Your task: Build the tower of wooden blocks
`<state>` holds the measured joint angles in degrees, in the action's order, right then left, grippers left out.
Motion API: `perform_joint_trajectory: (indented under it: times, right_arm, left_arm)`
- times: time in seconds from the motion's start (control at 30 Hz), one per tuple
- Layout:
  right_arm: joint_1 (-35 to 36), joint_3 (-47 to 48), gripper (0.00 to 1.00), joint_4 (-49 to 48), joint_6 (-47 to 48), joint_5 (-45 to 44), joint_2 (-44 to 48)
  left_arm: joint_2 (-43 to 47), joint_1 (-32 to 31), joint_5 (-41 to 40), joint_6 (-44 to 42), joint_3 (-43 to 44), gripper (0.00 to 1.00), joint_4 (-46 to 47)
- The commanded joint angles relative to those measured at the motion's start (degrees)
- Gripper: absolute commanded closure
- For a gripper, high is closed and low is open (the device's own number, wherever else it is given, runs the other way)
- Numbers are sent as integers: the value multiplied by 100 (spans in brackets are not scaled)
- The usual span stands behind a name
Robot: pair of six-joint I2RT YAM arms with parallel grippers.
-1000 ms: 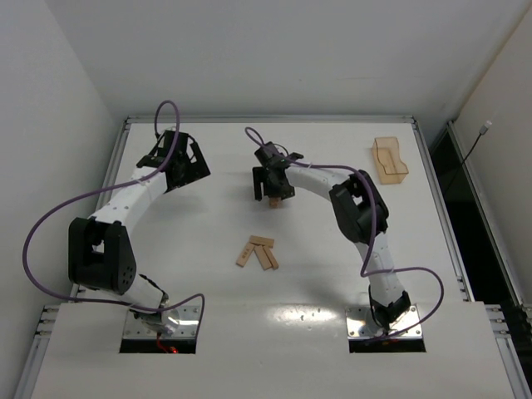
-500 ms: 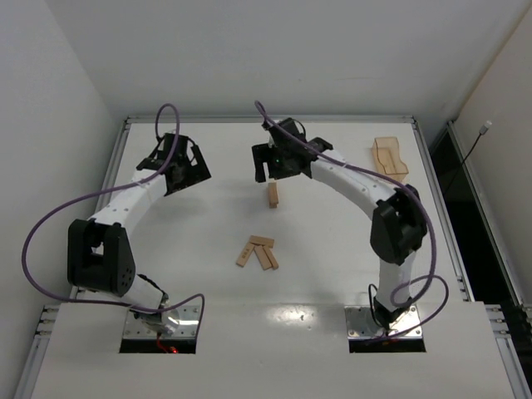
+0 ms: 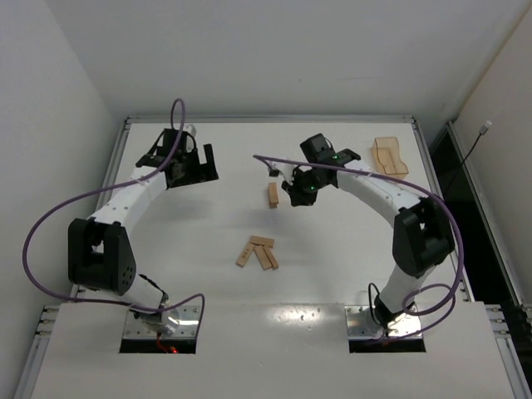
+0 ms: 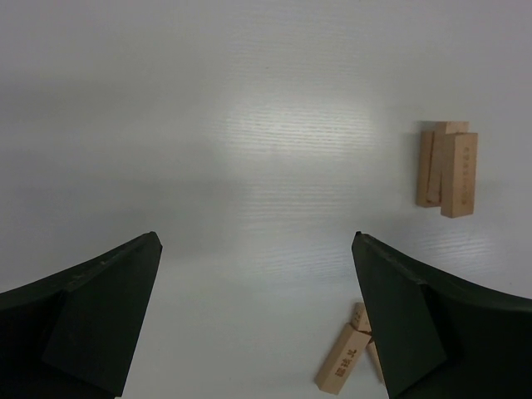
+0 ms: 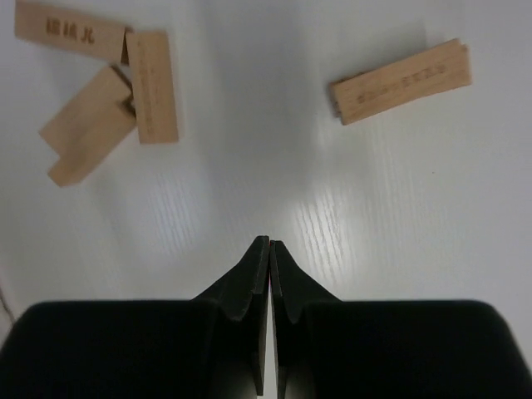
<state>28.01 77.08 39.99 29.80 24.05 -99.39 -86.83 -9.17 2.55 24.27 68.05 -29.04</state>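
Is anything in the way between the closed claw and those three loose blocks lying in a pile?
No, nothing visible is. The right gripper is shut and empty, and only bare white table lies between it and the loose wood blocks. The small tower sits off to one side, out of that path.

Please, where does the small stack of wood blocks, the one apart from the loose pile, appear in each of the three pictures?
Top view: the stack is near the middle of the picture, farther from the arm bases than the loose pile.
Left wrist view: at the right edge, in the upper half.
Right wrist view: in the upper right, lying slanted.
Shared landmark: the loose pile of blocks, at the bottom right in the left wrist view and the upper left in the right wrist view.
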Motion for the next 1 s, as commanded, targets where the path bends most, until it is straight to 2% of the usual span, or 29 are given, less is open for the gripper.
perform_joint_trajectory:
  times: [0.0,0.27,0.47,0.6,0.97]
  right_arm:
    - [47,-289,100,-341,1581,390,131]
    - [170,-290,100,-482,1801,565,-281]
    - [424,-360,92,-712,1678,381,-589]
    - [425,-19,91,-519,1739,381,-887]
    - [425,1071,78,0,1740,328,-1828]
  left_arm:
    - [-193,82,352,-283,419,0,109]
    - [-519,135,290,-335,692,0,-5]
    - [-739,135,290,-335,876,0,-58]
    - [-844,187,290,-335,929,0,-120]
    - [-897,187,290,-335,982,0,-120]
